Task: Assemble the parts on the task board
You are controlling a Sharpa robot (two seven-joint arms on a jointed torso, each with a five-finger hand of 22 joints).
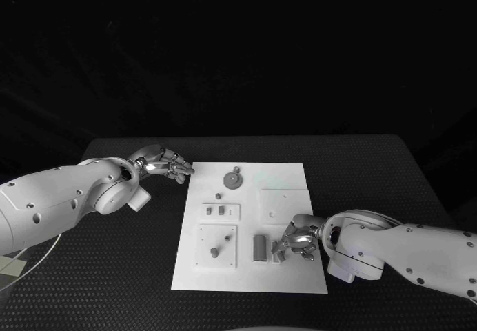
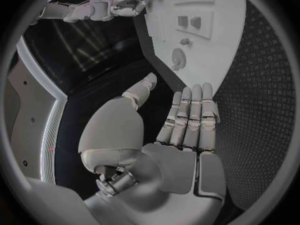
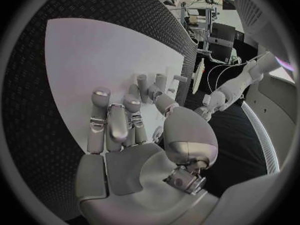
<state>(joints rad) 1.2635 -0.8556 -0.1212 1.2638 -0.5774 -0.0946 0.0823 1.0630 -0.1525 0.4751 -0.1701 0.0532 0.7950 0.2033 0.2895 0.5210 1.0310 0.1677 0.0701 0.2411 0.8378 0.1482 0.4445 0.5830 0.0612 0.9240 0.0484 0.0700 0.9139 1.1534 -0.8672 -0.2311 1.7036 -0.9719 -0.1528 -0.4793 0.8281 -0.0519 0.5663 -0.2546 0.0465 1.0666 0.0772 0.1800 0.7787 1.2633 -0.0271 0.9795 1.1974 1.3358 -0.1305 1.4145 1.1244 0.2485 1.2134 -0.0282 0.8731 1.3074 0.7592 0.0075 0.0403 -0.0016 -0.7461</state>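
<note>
In the middle of the black table (image 1: 398,165) lies the white task board (image 1: 283,276), long side running away from the robot, and the small grey parts sit on it: a round disc with a stem (image 1: 233,179) near the far end, two little blocks (image 1: 220,210) on a small plate below it, and a cylinder (image 1: 259,247) lying on its side close to the near edge. The right hand (image 1: 295,243) hovers over the board just beside that cylinder, fingers curled down toward it; whether it actually pinches anything I cannot tell, since the right wrist view shows the fingers bent over the white surface with pegs just beyond them. It seems placed there to work the near pieces. The left hand (image 1: 164,163) hangs off the board's far left corner, over the table, fingers straight and close together, holding nothing, apparently waiting clear.
</note>
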